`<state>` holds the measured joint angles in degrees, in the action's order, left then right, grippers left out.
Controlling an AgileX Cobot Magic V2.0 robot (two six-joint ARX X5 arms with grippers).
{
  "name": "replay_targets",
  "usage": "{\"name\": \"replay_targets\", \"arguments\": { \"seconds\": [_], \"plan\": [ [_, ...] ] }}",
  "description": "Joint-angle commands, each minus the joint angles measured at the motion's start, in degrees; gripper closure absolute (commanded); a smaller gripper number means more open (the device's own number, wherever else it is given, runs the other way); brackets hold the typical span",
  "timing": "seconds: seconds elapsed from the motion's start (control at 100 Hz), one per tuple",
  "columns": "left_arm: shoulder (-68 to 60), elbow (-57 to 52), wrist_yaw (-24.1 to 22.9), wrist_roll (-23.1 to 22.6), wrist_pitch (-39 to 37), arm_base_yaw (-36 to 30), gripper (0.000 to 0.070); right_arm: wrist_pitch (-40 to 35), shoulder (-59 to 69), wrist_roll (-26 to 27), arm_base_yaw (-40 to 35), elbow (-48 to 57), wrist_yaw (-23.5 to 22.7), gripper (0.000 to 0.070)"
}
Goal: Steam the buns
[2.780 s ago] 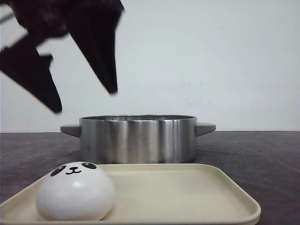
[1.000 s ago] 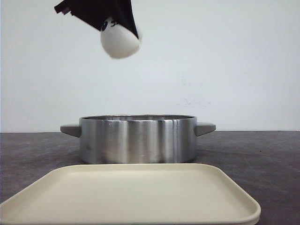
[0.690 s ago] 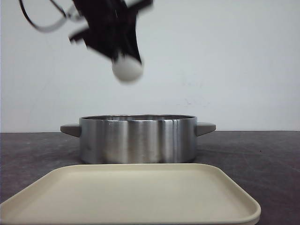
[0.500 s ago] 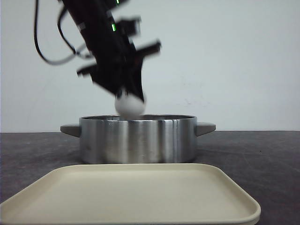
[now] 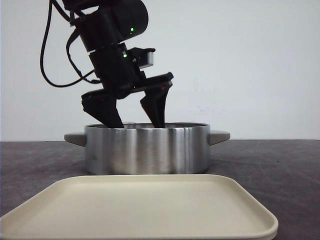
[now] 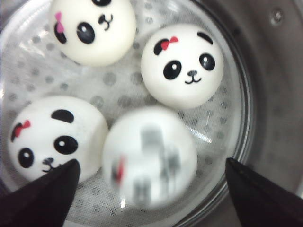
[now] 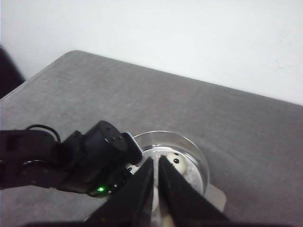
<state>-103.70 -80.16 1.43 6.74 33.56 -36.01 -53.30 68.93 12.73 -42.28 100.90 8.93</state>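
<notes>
Four white panda-faced buns lie in the steel pot [image 6: 265, 118] on a perforated white liner: one far bun [image 6: 92, 28], a second [image 6: 182, 66], a third [image 6: 52, 137], and a blurred one [image 6: 142, 142] lying free between my left fingertips. My left gripper [image 6: 150, 163] is open, holds nothing, and in the front view [image 5: 139, 124] dips into the pot [image 5: 147, 147]. My right gripper [image 7: 156, 158] is shut and empty, high above the pot [image 7: 201, 161], where one bun [image 7: 176, 163] shows.
A beige tray [image 5: 150, 210] lies in front of the pot with nothing on it; its corner shows in the right wrist view [image 7: 215, 196]. The pot has two grey side handles [image 5: 219, 136]. The tabletop [image 5: 280, 165] is dark grey.
My left gripper took the last bun off the tray, carried it over the pot, lowered it inside and opened. The bun now lies in the pot, still blurred.
</notes>
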Motion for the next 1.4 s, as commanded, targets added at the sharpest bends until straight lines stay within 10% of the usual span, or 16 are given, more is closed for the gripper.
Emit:
{"name": "replay_targets", "arguments": {
  "seconds": [0.0, 0.28, 0.77, 0.99, 1.39],
  "plan": [
    [1.1, -2.1, 0.0, -0.7, 0.4, -0.4, 0.0086, 0.5, 1.0, -1.9, -0.5, 0.9, 0.6, 0.0690],
    [15.3, -2.2, -0.4, 1.5, -0.5, -0.4, 0.0313, 4.3, 0.9, -3.1, -0.5, -6.0, 3.6, 0.0690],
    [44.9, -0.2, -9.1, -1.9, 5.0, 2.9, 0.0330, 37.1, -0.2, -8.4, -5.8, -35.0, 3.6, 0.0690],
    [56.5, 10.6, -8.9, -3.0, 6.5, 3.8, 0.0700, 44.9, -0.2, -12.2, -8.2, -37.1, 6.1, 0.0690],
    [65.4, 21.6, -8.9, 1.9, 10.4, 3.8, 0.0700, 50.7, -0.2, -13.4, -8.6, -37.1, 6.1, 0.0690]
  ]
}}
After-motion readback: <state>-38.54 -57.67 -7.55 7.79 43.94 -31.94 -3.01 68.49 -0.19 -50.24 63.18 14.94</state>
